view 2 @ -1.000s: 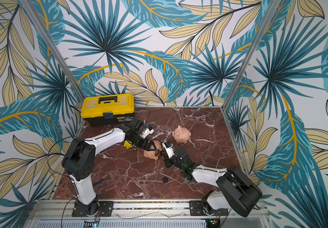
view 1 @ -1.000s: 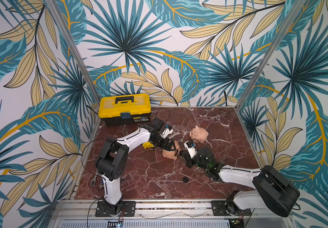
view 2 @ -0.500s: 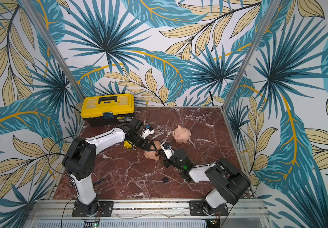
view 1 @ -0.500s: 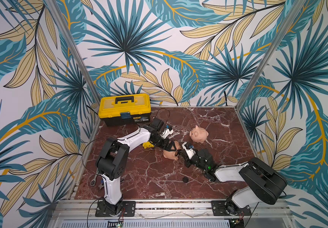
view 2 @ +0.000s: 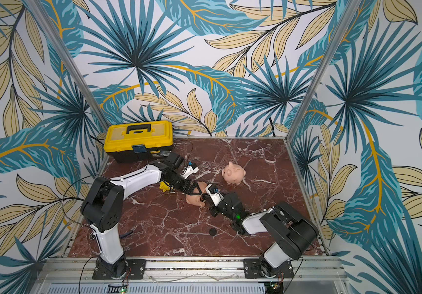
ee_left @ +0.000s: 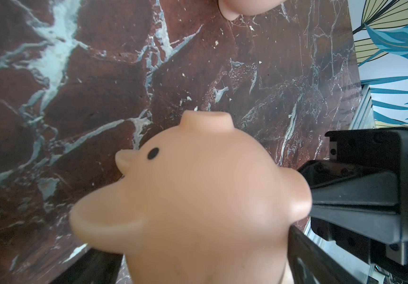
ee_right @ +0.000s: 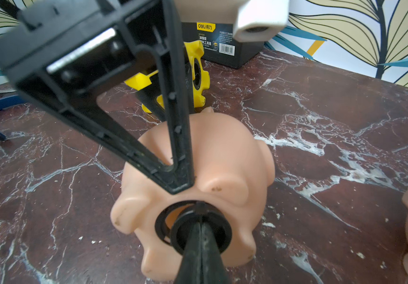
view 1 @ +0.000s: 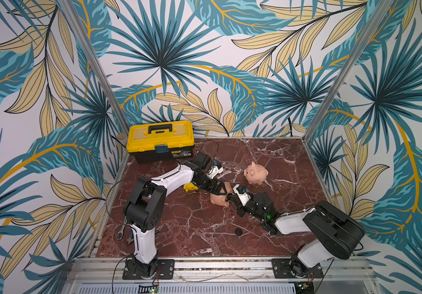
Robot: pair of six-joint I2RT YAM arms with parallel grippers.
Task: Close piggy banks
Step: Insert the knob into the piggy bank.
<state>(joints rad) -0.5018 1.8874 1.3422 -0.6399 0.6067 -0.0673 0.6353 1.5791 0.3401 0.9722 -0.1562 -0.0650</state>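
A peach-orange piggy bank (view 1: 217, 201) (view 2: 194, 200) lies on its side mid-table, belly hole turned toward my right arm. My left gripper (view 1: 220, 189) (view 2: 196, 189) (ee_left: 198, 260) stands open astride it, one finger (ee_right: 177, 172) resting on its flank. My right gripper (view 1: 228, 197) (view 2: 204, 197) (ee_right: 201, 209) is shut on a black round plug (ee_right: 224, 231) held against the black-ringed belly hole (ee_right: 160, 222), slightly off to one side of it. A pale pink piggy bank (view 1: 255, 173) (view 2: 234, 173) stands upright behind. A yellow piggy bank (view 1: 190, 187) (ee_right: 204, 81) lies by the left forearm.
A yellow-and-black toolbox (view 1: 160, 141) (view 2: 138, 141) sits at the back left. A loose black disc (view 1: 238, 231) (view 2: 213, 231) lies on the marble (view 1: 192, 229) toward the front. A ratchet (view 1: 120, 234) and pliers (view 1: 129, 241) lie at the left edge. Patterned walls enclose three sides.
My right gripper has moved left, up to the peach-orange piggy bank's belly, and the right arm has folded closer behind it. The left arm and the pigs have stayed put.
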